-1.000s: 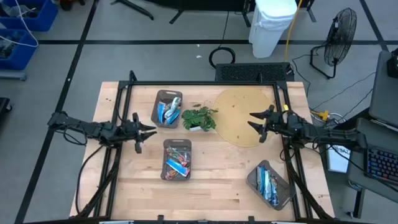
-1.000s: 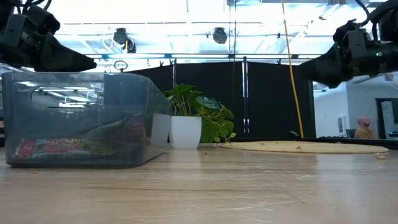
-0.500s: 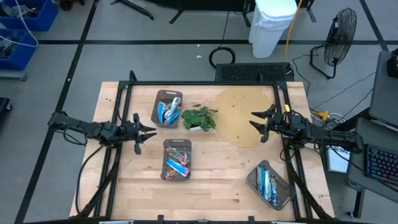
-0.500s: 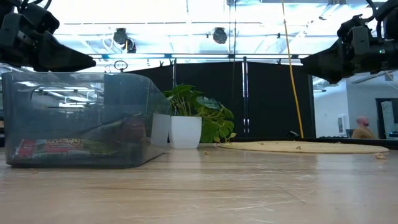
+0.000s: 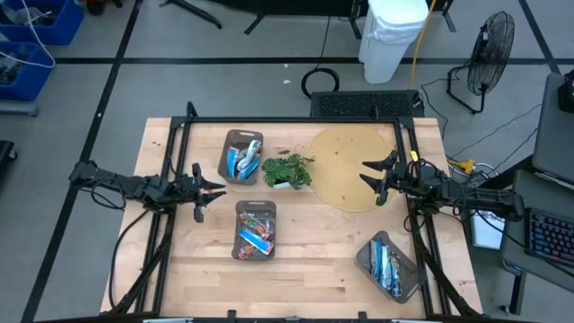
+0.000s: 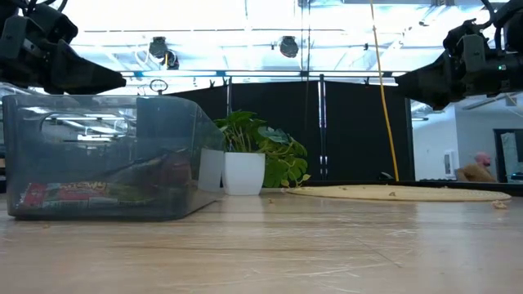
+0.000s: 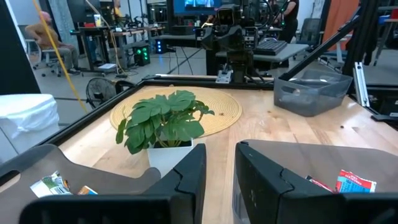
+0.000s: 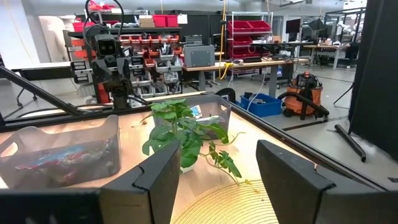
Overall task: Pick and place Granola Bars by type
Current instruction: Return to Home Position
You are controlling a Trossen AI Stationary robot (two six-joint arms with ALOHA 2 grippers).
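Left gripper (image 5: 213, 188) and right gripper (image 5: 366, 173) hang above the table (image 5: 305, 274), both with jaws apart and empty, as you head for home. No bars lie loose. Red bars (image 5: 254, 235) sit in the middle tray (image 5: 256, 204), nearest your left gripper and roughly lengthwise. Others fill the tray (image 5: 235, 135) beside the plant (image 5: 287, 170). Sorting looks finished.

The right gripper (image 8: 217, 152) holds its two dark fingers (image 8: 155, 180) well apart over the round woven mat (image 8: 214, 208), and beyond them a leafy green potted plant (image 8: 183, 130) stands on the table (image 8: 244, 137), a clear tray (image 8: 37, 134) with granola bars (image 8: 59, 157) beside it and another tray (image 8: 214, 111) behind.
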